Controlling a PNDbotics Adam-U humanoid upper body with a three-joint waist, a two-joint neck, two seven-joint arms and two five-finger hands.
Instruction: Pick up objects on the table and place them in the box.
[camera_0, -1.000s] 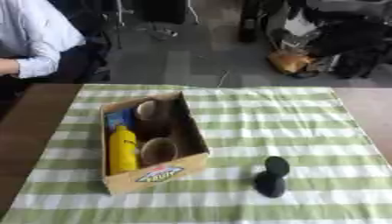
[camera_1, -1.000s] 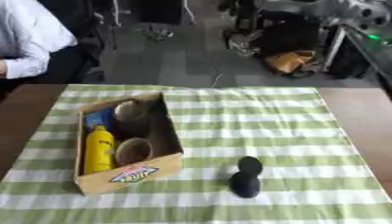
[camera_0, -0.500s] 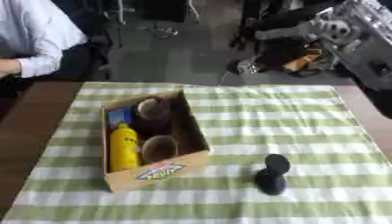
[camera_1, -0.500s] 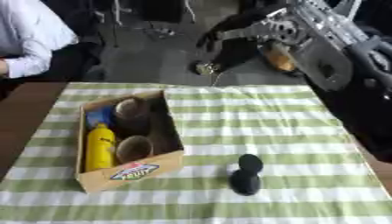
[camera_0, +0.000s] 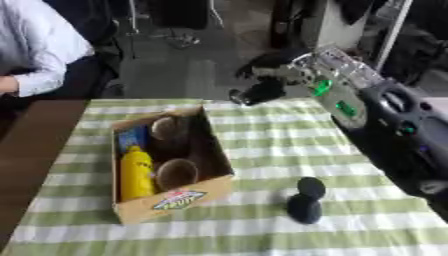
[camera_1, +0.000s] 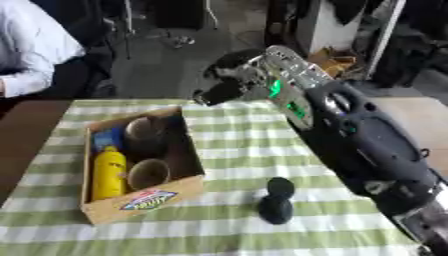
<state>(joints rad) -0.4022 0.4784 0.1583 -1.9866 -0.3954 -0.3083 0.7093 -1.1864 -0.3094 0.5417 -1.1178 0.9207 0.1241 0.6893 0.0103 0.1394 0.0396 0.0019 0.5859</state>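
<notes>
Right eye view alone: right arm's lower end, beyond robot hand (camera_1: 220, 91).

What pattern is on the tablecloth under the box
Green and white stripes crossing in a check on the tablecloth, clearest in the left eye view, around the cardboard box.

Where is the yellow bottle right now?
The yellow bottle lies inside the cardboard box, along its left wall, beside a brown cup.
</notes>
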